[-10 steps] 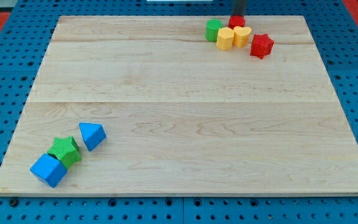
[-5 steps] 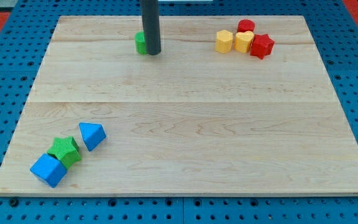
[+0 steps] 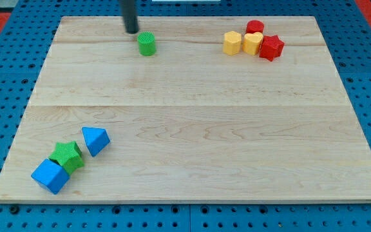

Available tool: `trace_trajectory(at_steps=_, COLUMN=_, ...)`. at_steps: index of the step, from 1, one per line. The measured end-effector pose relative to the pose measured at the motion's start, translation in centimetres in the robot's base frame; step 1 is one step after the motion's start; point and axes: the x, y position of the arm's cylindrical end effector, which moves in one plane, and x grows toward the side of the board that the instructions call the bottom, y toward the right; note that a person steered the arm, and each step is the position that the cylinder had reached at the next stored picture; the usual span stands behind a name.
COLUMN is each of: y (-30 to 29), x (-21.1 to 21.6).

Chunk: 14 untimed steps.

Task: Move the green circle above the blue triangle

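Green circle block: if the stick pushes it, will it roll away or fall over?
Probably neither. The green circle stands on its flat end, so it should slide over the smooth wooden board rather than roll. It looks short and squat, so tipping seems unlikely. Its round side may slip off my tip, now just up-left of it.

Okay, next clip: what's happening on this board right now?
A single arm with a dark rod is pushing blocks on a wooden board. My tip sits just up and to the view's left of the green circle, apart from it. The blue triangle lies far off at the view's lower left, beside a green star and a blue cube. The circle is above the triangle but still far from it.
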Motion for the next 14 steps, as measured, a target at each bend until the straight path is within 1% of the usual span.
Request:
trace_trajectory(at_steps=1, y=-1.5, x=5.2)
trace_trajectory(at_steps=2, y=-9.0, x=13.5)
trace_trajectory(at_steps=3, y=-10.2, x=17.0)
trace_trajectory(at_steps=4, y=-14.3, x=13.9)
trace_trajectory(at_steps=5, y=-13.2, x=18.4)
trace_trajectory(at_steps=6, y=-10.4, x=16.7)
trace_trajectory(at_steps=7, y=-8.5, x=17.0)
trace_trajectory(at_steps=8, y=-13.1, x=19.9)
trace_trajectory(at_steps=9, y=-13.7, x=25.0)
trace_trajectory(at_steps=10, y=-14.3, x=22.5)
trace_trajectory(at_steps=11, y=-12.5, x=19.4)
trace_trajectory(at_steps=12, y=-7.3, x=20.2)
trace_trajectory(at_steps=13, y=-7.3, x=23.7)
trace_trajectory(at_steps=14, y=-7.9, x=24.7)
